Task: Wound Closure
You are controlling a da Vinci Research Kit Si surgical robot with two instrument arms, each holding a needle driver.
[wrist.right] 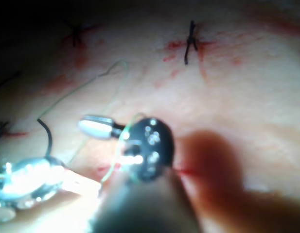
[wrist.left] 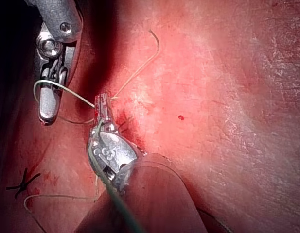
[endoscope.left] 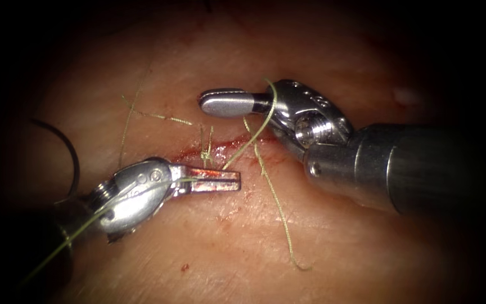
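Observation:
The cut (endoscope.left: 229,145) runs across the tissue (endoscope.left: 333,253), with red fluid along it and a green knot (endoscope.left: 205,153) with short tails on it. My left tool (endoscope.left: 236,179) lies just below the cut, shut on the green thread (endoscope.left: 254,135), which also trails back along its body. That thread rises from the cut and loops over my right tool (endoscope.left: 205,102), which hovers above the cut, shut, with nothing between its jaws. A loose tail (endoscope.left: 281,219) lies on the tissue. The dark curved needle (endoscope.left: 72,149) rests free on the tissue, far left. The left tool (wrist.left: 102,99) grips thread.
Finished dark stitches sit on other, separate cuts. Another thin thread end (endoscope.left: 153,115) lies on the tissue above the left tool. The right tool's thick shaft (endoscope.left: 417,169) covers the right side of the cut.

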